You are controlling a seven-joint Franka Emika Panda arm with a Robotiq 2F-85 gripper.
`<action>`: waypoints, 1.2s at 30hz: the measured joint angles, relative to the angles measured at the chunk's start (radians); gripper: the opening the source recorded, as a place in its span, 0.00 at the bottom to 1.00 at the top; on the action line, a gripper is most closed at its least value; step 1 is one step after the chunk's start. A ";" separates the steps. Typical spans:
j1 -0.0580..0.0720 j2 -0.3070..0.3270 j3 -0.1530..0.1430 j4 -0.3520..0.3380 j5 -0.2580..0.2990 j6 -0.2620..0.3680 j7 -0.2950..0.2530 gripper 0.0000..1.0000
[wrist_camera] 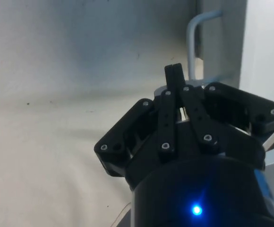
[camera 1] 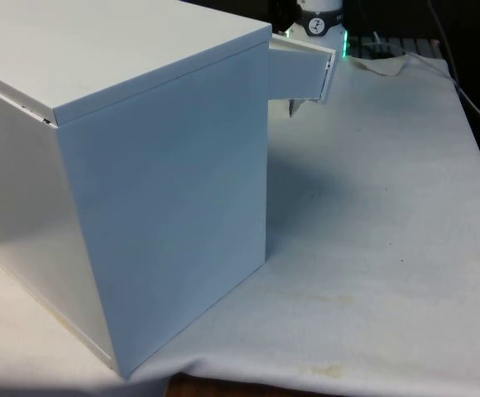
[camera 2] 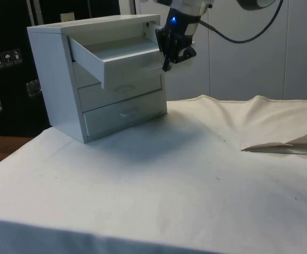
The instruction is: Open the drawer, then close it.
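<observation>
A white chest of drawers (camera 1: 165, 165) (camera 2: 53, 79) stands on the cloth. Its top drawer (camera 2: 123, 59) (camera 1: 300, 70) is pulled well out and looks empty. The two lower drawers (camera 2: 123, 100) are pushed in. My black gripper (camera 2: 167, 62) hangs at the front face of the open drawer, at its far end in the side view. In the wrist view my gripper (wrist_camera: 173, 73) has its fingers pressed together, right beside the drawer's grey loop handle (wrist_camera: 192, 45), with nothing seen between them. In the front view the chest hides most of my gripper (camera 1: 290, 108), whose dark upper part shows above the drawer.
White cloth (camera 1: 372, 231) spreads wide to the front view's right of the chest. A raised fold of cloth (camera 2: 283, 148) lies near the table's edge in the side view. Dark cables (camera 1: 472, 91) hang at the far corner.
</observation>
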 measured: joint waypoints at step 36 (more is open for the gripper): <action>0.002 0.017 0.016 0.098 0.000 -0.060 -0.058 0.00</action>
